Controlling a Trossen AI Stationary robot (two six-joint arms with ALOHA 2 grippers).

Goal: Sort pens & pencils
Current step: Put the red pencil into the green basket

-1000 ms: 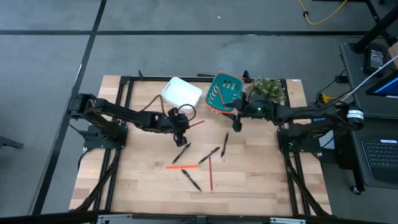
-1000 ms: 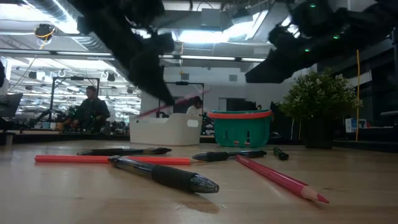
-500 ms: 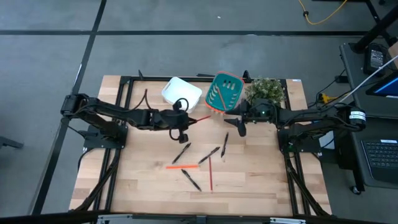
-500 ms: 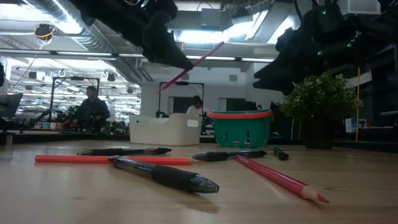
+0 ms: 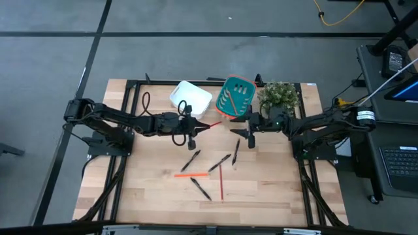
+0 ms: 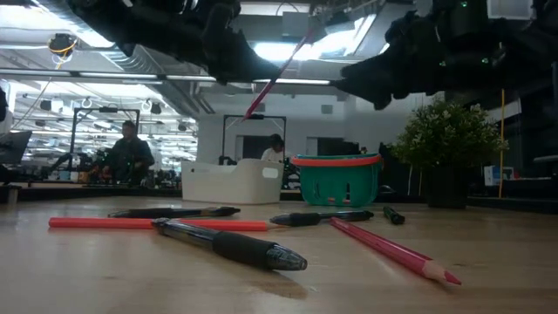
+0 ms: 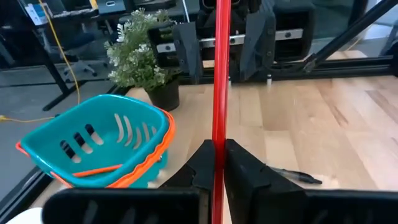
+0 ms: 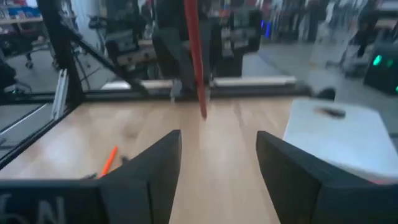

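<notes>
A thin red pencil [image 5: 204,126] is pinched in the left pincer [image 5: 192,130] just above the middle of the high view, lifted off the pale wooden bench [image 5: 274,189]; the left wrist view shows the two dark fingers [image 7: 200,163] pressed onto its shaft. It hangs between the white rectangular bin [image 5: 191,97] and the teal slotted basket with an orange rim [image 5: 235,96], both at the upper centre.

The sorting looks barely begun. One orange stick [image 7: 99,170] already lies inside the basket, and the white bin is empty.

Still loose in the middle of the high view are an orange pencil [image 5: 191,174], a second red pencil [image 5: 221,182] and three black pens [image 5: 191,160] [image 5: 219,162] [image 5: 201,189].

The right pincer [image 5: 249,131], right of centre, is spread and carries nothing; a fourth black pen [image 5: 236,150] lies just below it.
</notes>
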